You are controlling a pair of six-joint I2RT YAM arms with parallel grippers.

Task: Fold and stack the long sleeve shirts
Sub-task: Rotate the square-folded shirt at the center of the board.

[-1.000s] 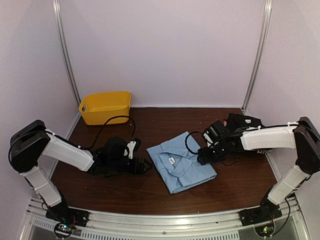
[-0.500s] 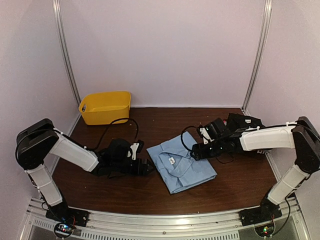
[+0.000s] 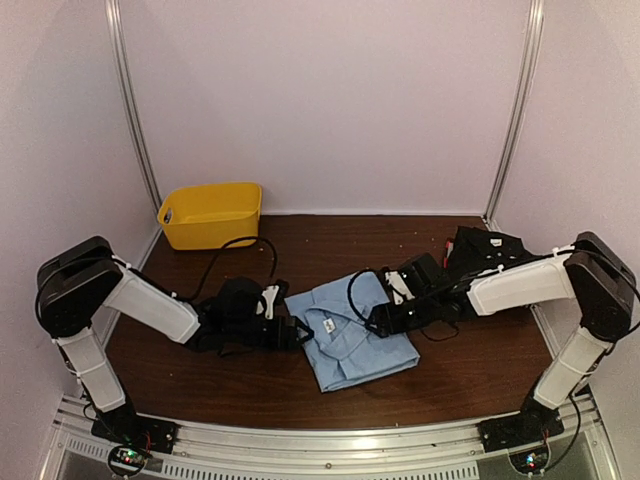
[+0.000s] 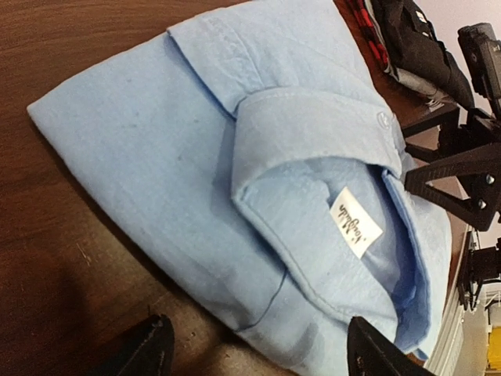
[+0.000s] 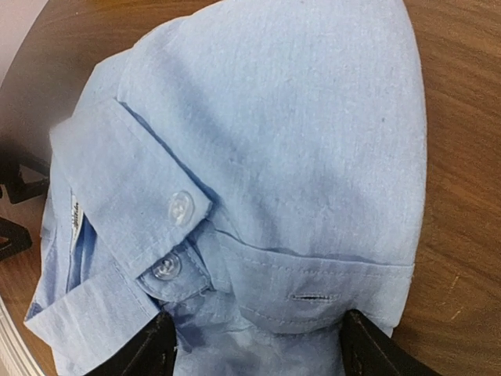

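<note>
The light blue long sleeve shirt lies folded at the middle of the table, collar and white label up. My left gripper is low at its left edge, open, with the folded edge between the two fingers. My right gripper is at the shirt's right side near the collar, open as well. Its fingers straddle the buttoned placket. A black folded shirt rests at the back right, behind the right arm.
A yellow plastic bin stands at the back left against the wall. Cables trail from both wrists over the brown table. Red plaid cloth shows beside the black pile. White walls close in on three sides.
Both grippers have closed in on the blue shirt from either side. The right one travelled farther left, and the shirt has slid and turned a little toward the left and front.
</note>
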